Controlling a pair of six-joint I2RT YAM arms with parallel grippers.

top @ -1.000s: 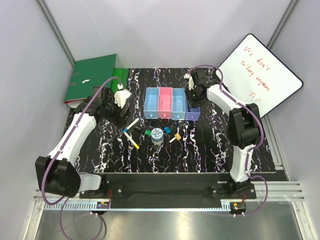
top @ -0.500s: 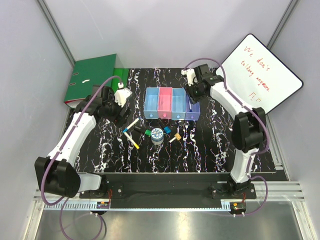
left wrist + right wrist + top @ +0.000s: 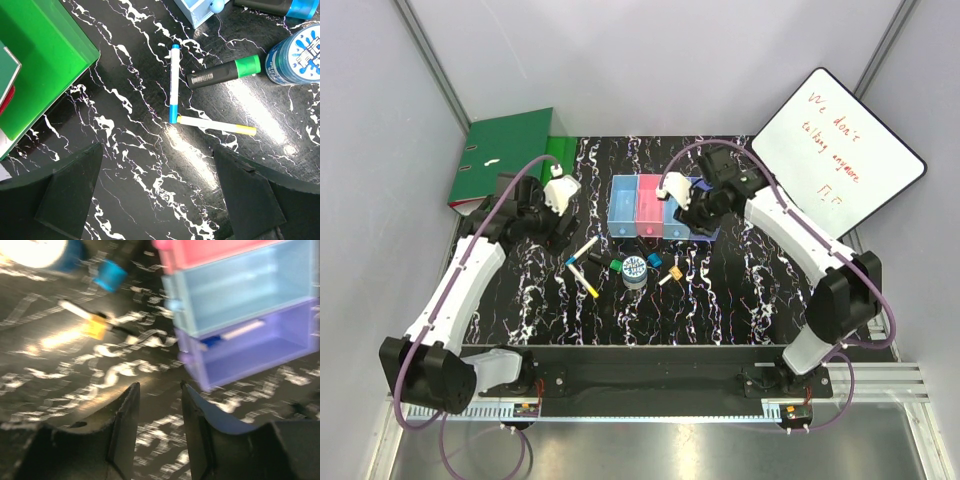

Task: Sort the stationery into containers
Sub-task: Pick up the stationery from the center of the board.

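Seeing left gripper [image 3: 157, 152] spread wide, nothing between the fingers, hanging over the table [image 3: 720, 300] left of the containers [image 3: 663, 208], close to the green binder [image 3: 40, 60].

Under it in the left wrist view:
- blue-capped marker [image 3: 173, 85] and yellow-capped marker [image 3: 216, 126], ends about touching, making an L
- black marker with green cap [image 3: 225, 72] just right of those
- round lidded tub further right

Right gripper [image 3: 159, 390] partly apart, narrow gap, gripping nothing. Up over the right end of the container row in the top view.

Containers joined in one row, far middle of the table. Left to right: light blue bin [image 3: 624, 205], pink bin [image 3: 650, 205], blue bin [image 3: 245, 280], purple bin [image 3: 260, 352]. Second blue-tipped marker [image 3: 235, 332] lying inside the purple bin, along its length.

Rest of the stationery loose on the table just near of the row, including small blue piece [image 3: 654, 260] and orange piece [image 3: 674, 272] right of the tub.

Right wrist view blurred, so no finer detail there. Whiteboard [image 3: 840, 150] leaning at far right.
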